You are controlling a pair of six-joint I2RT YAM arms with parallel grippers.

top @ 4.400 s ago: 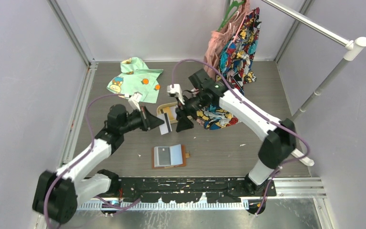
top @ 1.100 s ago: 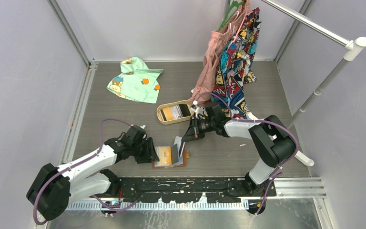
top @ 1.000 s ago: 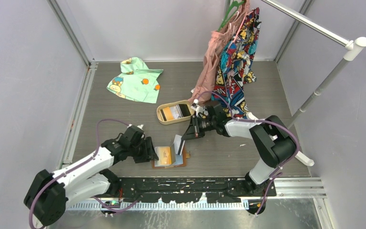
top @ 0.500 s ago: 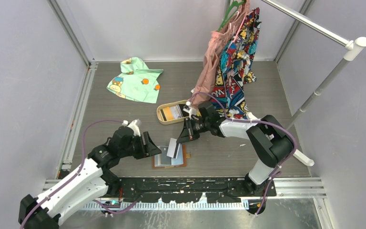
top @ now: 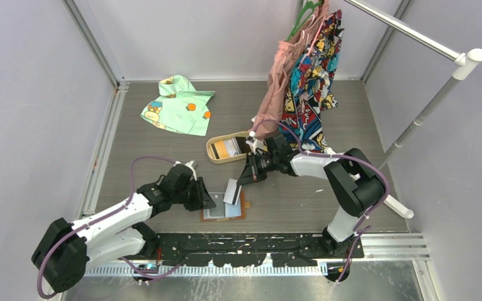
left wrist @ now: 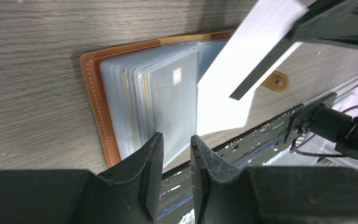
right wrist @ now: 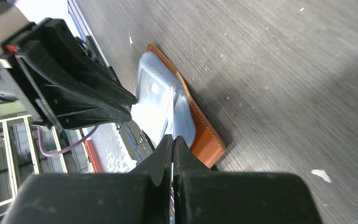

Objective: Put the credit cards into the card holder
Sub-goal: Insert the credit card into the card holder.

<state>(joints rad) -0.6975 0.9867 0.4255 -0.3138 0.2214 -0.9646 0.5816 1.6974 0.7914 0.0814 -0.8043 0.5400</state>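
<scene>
**White card over the open holder**

My right hand (right wrist: 172, 139) is clenched on the white card (left wrist: 219, 107), pinching it by one end. In its wrist view the card shows edge-on as a thin pale line between the closed fingers. In the overhead view the card hangs tilted just below centre of the frame. Its lower end is over the upper right part of the holder (left wrist: 92, 93).

The holder lies open and flat on the table (top: 289, 200), in the lower middle of the overhead view, just above the arm bases. Its brown leather rim frames a fan of clear sleeves, and one sleeve holds a grey card with a small chip. The snap tab (left wrist: 276, 82) sticks out on the holder's right side, partly behind the white card.

My left hand (left wrist: 173, 140) sits low at the holder's left edge. Its fingers are parted by a narrow gap with nothing gripped between them. The tips lie over the edge of the sleeves, but I can't tell whether they touch.

More cards (top: 229, 148) rest in the tan tray (top: 212, 150), above the holder near centre frame. A green shirt (top: 179, 103) lies at the upper left of the table. Patterned clothes (top: 304, 75) hang at the upper right.
</scene>
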